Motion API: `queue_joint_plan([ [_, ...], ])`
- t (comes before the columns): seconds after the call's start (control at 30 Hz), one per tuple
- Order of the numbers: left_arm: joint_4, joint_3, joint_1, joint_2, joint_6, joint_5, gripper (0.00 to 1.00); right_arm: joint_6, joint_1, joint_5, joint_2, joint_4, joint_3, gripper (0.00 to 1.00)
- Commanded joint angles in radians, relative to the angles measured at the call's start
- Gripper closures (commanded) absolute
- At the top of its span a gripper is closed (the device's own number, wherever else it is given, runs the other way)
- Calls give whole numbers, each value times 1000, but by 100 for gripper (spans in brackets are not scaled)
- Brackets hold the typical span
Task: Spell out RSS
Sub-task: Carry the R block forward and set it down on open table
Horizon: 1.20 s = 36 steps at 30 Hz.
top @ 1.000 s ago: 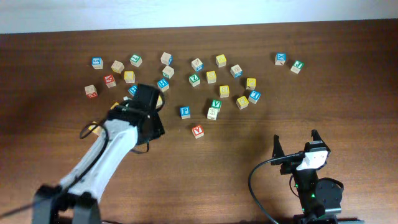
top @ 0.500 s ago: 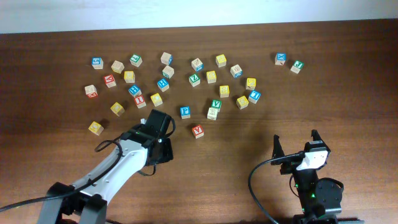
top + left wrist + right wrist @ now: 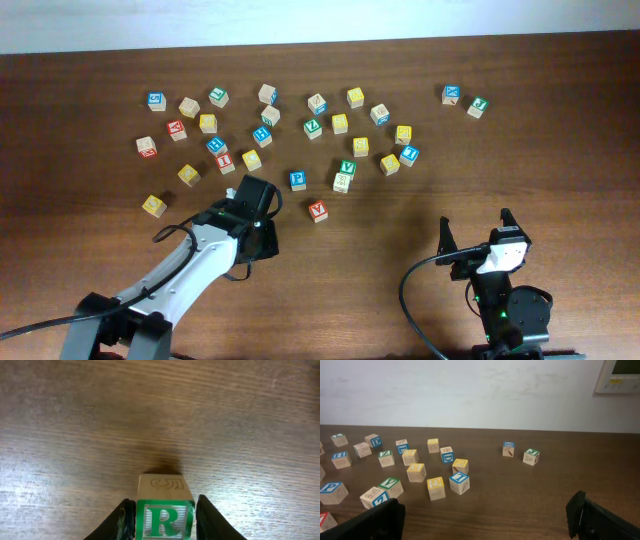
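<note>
Block (R) in left end effector

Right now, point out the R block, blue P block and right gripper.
R block (image 3: pixel 162 521): left wrist view, green R face.
blue P block (image 3: pixel 298 180): overhead view, top face.
right gripper (image 3: pixel 475 222): overhead view, midway between fingertips.

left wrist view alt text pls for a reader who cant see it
A wooden block with a green R on its near face sits between the left gripper's two dark fingers at the bottom of the frame. Beyond it stretches the brown wood-grain table, with the block's shadow just ahead.
</note>
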Motion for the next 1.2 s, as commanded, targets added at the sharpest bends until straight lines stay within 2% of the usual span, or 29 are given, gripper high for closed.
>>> queue_joint_plan([
  [0.0, 18, -3, -2, -1, 29, 7, 66, 0, 5, 8, -6, -4, -7, 2],
  [0.03, 19, -3, -2, 6, 29, 6, 61, -1, 5, 8, -6, -4, -7, 2],
  [0.17, 17, -3, -2, 54, 29, 12, 60, -1, 5, 8, -6, -4, -7, 2],
  [0.3, 33, -3, -2, 68, 29, 10, 69, -1, 5, 8, -6, -4, -7, 2],
  [0.47, 32, 10, -1, 68, 47, 7, 75, -1, 5, 8, -6, -4, -7, 2],
  [0.6, 23, 18, -1, 68, 52, 7, 74, -1, 5, 8, -6, -4, -7, 2],
  [0.7, 2, 43, -2, 68, 106, 7, 75, -1, 5, 8, -6, -4, -7, 2],
  [0.77, -10, 62, -1, 68, 144, 5, 72, -1, 5, 8, -6, -4, -7, 2],
  [0.87, -17, 93, -1, 68, 161, -148, 68, -1, 5, 8, -6, -4, -7, 2],
  [1.03, -43, 93, -2, 68, 175, -129, 67, -1, 5, 8, -6, -4, -7, 2],
  [1.13, -51, 90, -2, 76, 174, -10, 46, 0, 5, 8, -6, -4, -7, 2],
  [1.17, -54, 90, -2, 78, 157, 0, 47, -1, 5, 8, -6, -4, -7, 2],
])
